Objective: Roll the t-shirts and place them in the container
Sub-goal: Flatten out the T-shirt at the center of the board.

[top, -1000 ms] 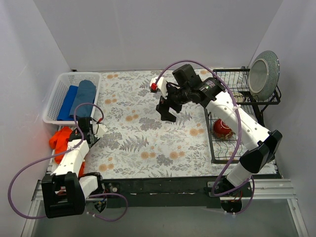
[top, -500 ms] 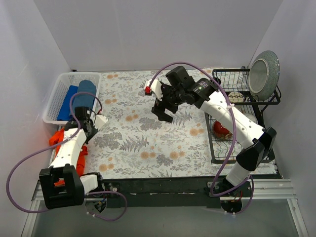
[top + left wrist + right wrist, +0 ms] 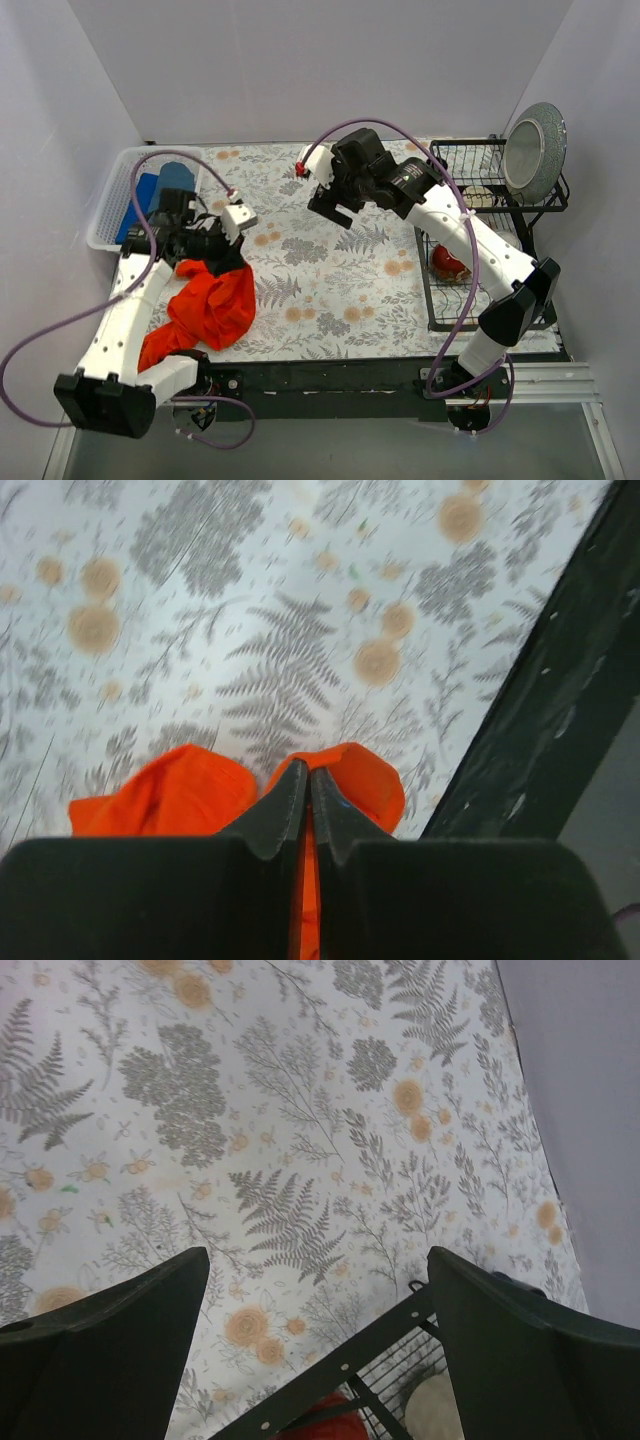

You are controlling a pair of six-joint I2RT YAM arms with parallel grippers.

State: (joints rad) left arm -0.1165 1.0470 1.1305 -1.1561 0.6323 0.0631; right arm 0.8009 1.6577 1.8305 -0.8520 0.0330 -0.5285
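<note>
The orange-red t-shirt (image 3: 212, 308) is held bunched and lifted at the near-left part of the floral-printed table (image 3: 330, 290), its lower folds draped toward the front edge. It is clamped between the closed jaws of the left gripper (image 3: 306, 776). A royal blue t-shirt (image 3: 143, 190) and a dusty blue t-shirt (image 3: 178, 177) are seen in the white basket (image 3: 112, 195) at far left. The right gripper (image 3: 318, 1260) is held above mid-table with jaws wide apart, nothing between them. A wire dish rack (image 3: 470, 205) with a dark-red bowl (image 3: 450, 262) and a grey plate (image 3: 533, 150) is placed at the right.
</note>
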